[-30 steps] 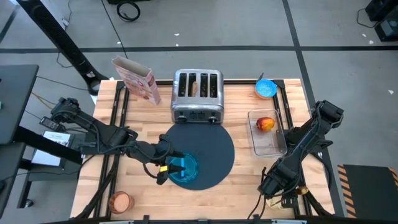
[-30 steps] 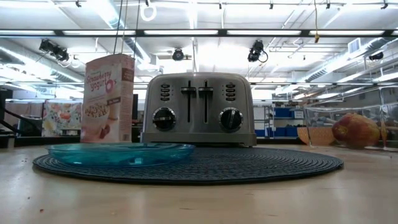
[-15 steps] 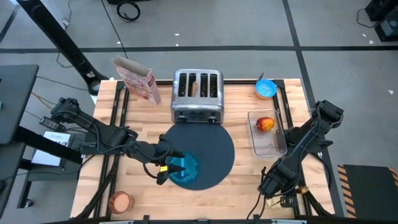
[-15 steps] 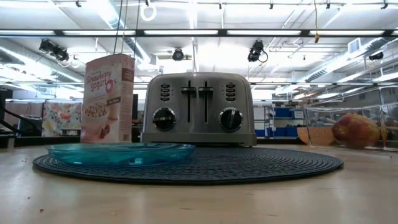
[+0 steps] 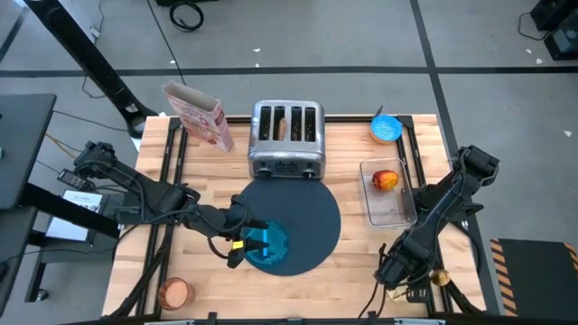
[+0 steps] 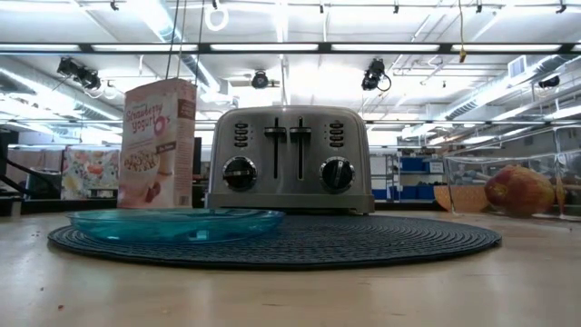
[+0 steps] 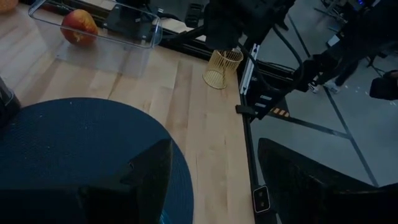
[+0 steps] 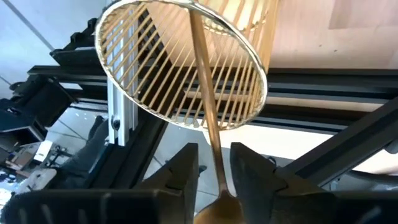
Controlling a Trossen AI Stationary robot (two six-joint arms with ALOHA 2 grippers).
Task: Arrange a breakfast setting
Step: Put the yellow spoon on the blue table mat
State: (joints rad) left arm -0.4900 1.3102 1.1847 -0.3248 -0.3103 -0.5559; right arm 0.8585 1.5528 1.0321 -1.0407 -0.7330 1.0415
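High view: red-orange fruit (image 5: 386, 180) inside clear tray (image 5: 390, 212).

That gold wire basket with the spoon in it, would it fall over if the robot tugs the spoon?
Probably, yes. The wire basket is all thin bars, so it likely weighs little and could tip or lift. The spoon has a long thin handle leaning on its rim, so a sideways tug from the right gripper would likely drag the basket along.

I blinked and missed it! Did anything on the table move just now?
Nothing visibly moved. The left gripper still sits open at the teal plate on the mat, and the right gripper still has the gold spoon between its fingers by the wire holder.
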